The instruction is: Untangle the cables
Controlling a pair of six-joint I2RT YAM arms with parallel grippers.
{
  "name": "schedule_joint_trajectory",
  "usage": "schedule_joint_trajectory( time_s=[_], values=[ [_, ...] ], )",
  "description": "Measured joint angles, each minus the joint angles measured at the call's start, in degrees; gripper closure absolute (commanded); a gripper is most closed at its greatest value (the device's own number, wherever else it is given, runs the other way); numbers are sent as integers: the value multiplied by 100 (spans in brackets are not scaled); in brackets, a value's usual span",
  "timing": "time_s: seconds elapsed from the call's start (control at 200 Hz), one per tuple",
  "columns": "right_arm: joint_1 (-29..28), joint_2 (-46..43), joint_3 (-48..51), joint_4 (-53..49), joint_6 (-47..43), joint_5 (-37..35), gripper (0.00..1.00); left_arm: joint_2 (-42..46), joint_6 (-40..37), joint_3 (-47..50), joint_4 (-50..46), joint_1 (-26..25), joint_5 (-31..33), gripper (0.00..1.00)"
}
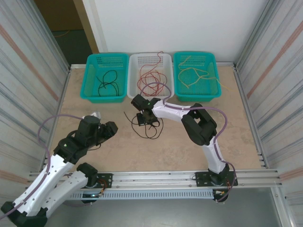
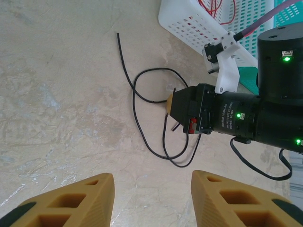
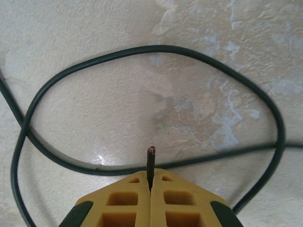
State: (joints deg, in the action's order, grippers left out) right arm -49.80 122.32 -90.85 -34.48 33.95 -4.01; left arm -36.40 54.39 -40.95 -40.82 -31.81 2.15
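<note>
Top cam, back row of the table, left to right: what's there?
Teal basket holding black cables → white basket holding red cables → second teal basket holding yellow cables.

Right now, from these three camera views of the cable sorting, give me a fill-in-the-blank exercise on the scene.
1. The cable whose end the right gripper pinches is ____ in colour.
2. The cables lying in the white basket are ____.
3. The left gripper holds nothing, and its jaws stand ____.

Missing words: black; red; open.
</note>
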Motion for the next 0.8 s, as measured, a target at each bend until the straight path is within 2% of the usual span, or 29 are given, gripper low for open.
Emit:
schedule_joint_trajectory(
  time_s=[0.185,0.511,0.636,0.802],
  values=[
    [-46,-833,468,74,-9,116,100,11,-118,0,278,0,-286,40],
    [-133,-3563,686,721,24,761,100,-24,-310,210,1958,0,-1368,39],
    [-133,-3945,684,1032,94,1084,100,-271,-431,186,2592,-116,-1707,37],
    [-133,-3993,612,1185,203,1403,99,-682,-809,-11,3093,-702,-1910,37]
  ],
)
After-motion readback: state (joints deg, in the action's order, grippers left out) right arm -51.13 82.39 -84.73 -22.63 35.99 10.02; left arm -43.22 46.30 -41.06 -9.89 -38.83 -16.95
